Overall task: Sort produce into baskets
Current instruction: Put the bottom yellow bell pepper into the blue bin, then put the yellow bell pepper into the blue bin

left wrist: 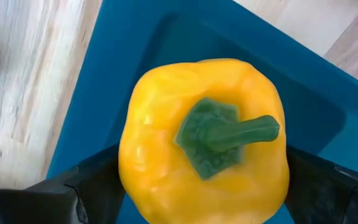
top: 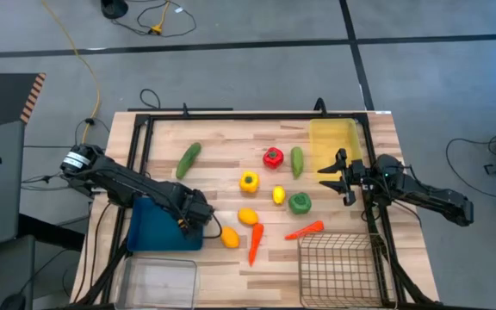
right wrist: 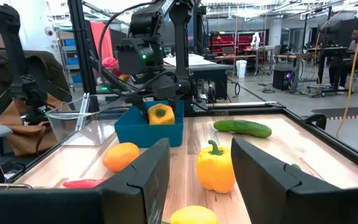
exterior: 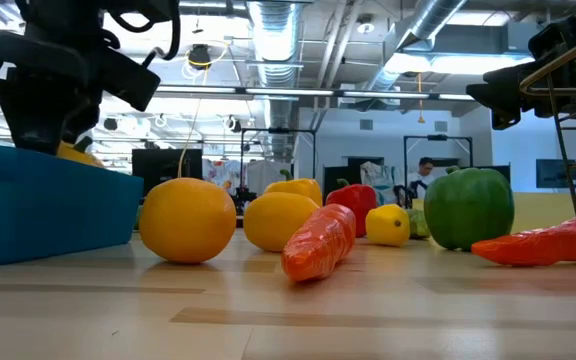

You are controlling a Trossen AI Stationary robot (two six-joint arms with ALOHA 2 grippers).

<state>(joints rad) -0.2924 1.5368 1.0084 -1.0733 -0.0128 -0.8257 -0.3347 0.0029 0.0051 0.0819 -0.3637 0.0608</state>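
Note:
My left gripper (top: 195, 217) is over the right end of the blue tray (top: 158, 226), open around a yellow bell pepper (left wrist: 204, 137). The pepper also shows in the right wrist view (right wrist: 161, 114). My right gripper (top: 338, 176) is open and empty, above the table beside the translucent yellow tray (top: 334, 142). Lying on the table are two cucumbers (top: 188, 160) (top: 297, 161), a red pepper (top: 272, 157), a second yellow pepper (top: 248, 181), a green pepper (top: 299, 203), lemons (top: 229, 236) and two carrots (top: 255, 244) (top: 305, 230). My left gripper has the yellow pepper between its two open fingers, on two opposite sides (left wrist: 129, 171). The fingers come from above, pointing down. The pepper sits upright, its green stem (left wrist: 241, 130) up, at the height of the blue tray's rim (right wrist: 143, 118). It rests on the tray's floor.
A clear plastic bin (top: 158, 280) stands at the near left, in front of the blue tray. A wire mesh basket (top: 338, 267) stands at the near right. A dark frame (top: 231, 116) runs along the table's edges. There is bare wood at the near middle.

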